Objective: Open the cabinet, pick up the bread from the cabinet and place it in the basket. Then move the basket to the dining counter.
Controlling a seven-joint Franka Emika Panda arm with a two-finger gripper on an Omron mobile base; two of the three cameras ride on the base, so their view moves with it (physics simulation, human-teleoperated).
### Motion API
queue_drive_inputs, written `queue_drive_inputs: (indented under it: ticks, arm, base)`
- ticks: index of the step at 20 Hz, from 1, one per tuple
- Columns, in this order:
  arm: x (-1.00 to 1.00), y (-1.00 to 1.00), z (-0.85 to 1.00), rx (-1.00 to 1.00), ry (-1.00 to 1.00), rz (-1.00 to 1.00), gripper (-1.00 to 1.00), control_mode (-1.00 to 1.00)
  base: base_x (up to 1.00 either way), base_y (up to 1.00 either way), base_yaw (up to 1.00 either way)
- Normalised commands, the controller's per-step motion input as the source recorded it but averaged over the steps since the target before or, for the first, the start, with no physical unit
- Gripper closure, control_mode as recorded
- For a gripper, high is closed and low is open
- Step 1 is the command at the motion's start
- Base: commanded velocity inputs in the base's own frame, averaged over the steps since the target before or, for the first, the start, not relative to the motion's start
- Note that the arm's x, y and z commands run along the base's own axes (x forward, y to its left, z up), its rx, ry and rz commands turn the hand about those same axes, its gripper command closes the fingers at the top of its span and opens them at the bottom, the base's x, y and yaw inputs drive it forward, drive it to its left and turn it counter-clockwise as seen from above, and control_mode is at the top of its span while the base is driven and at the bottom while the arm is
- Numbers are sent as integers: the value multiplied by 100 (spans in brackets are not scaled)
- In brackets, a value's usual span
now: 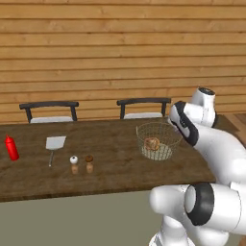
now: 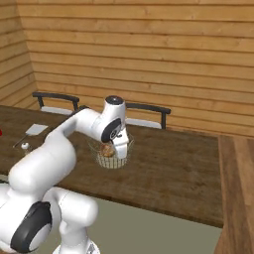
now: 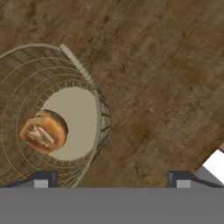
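Against a plank wall, the long wooden bench (image 1: 110,163) carries the basket (image 1: 157,140) near its right end with the bread (image 3: 43,131) inside, jaws spread wide above its rim (holding nothing), so delivery looks finished and backing away remains.

Glossy white rounded arm links, dark joint bands
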Motion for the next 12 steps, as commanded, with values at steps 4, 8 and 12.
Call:
queue_drive_inputs:
  ticks: [4, 8, 12]
  arm:
    - [-44, 81, 91, -20, 14, 27, -100, -100]
    - [-68, 97, 62, -28, 4, 35, -100, -100]
    - [-53, 100, 27, -30, 7, 41, -100, -100]
  base:
    - [0, 0, 0]
    - [0, 0, 0]
    - [0, 0, 0]
